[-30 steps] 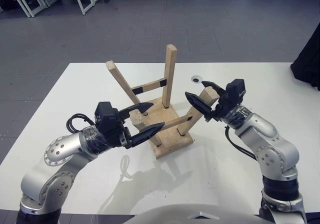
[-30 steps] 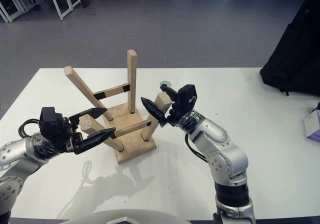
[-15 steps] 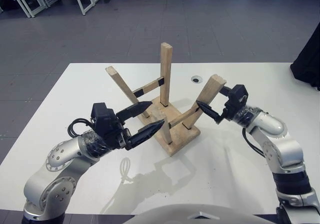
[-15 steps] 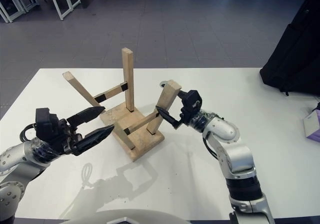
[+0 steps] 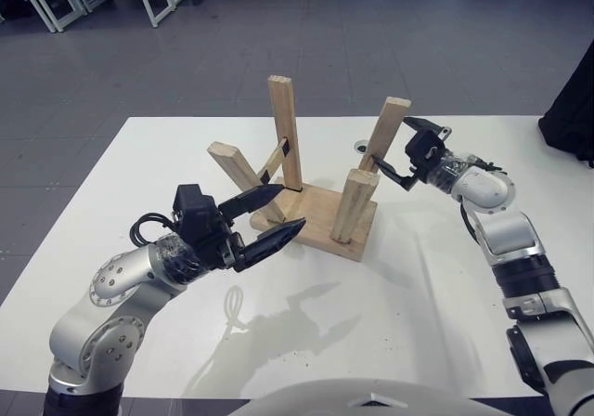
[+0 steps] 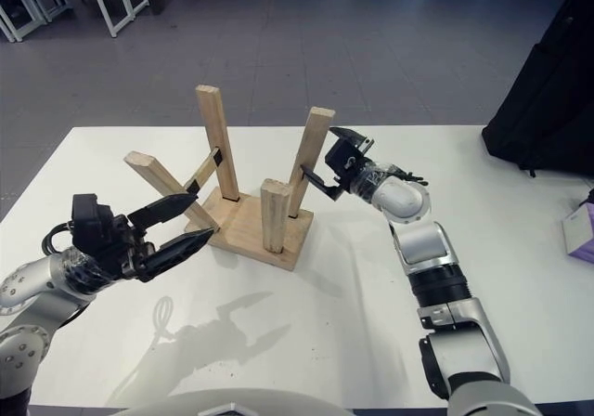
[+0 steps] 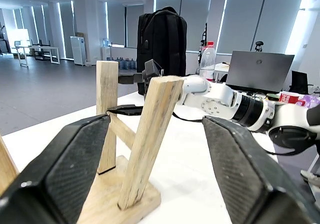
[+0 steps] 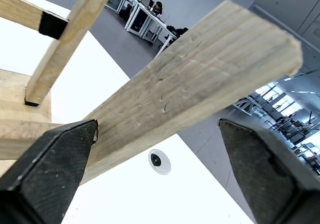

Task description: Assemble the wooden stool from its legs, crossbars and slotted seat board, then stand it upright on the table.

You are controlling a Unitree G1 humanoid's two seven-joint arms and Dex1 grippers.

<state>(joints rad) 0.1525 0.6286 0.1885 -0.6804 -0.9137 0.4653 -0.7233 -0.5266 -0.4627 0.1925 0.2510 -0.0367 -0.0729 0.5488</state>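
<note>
The wooden stool (image 5: 325, 233) rests upside down on the white table (image 5: 139, 184), seat board flat and legs pointing up. A crossbar (image 5: 277, 161) with black ends joins the two far-left legs. My right gripper (image 5: 401, 149) is open, and its fingers straddle the far-right leg (image 5: 388, 130) near its top; in the right wrist view one pad (image 8: 47, 169) touches that leg (image 8: 190, 89). My left gripper (image 5: 278, 214) is open, just left of the seat board's near corner, holding nothing. In the left wrist view the near leg (image 7: 150, 134) stands beyond its fingers.
A small round grommet hole (image 5: 362, 144) sits in the table behind the stool. A black backpack (image 6: 548, 91) stands off the table's right side, and a purple object (image 6: 581, 232) lies at the far right. Bare table stretches in front of the stool.
The stool has turned and shifted, its seat board now flat on the table with the legs more upright. My right gripper moved back and down along the far-right leg. The left gripper stayed about where it was.
</note>
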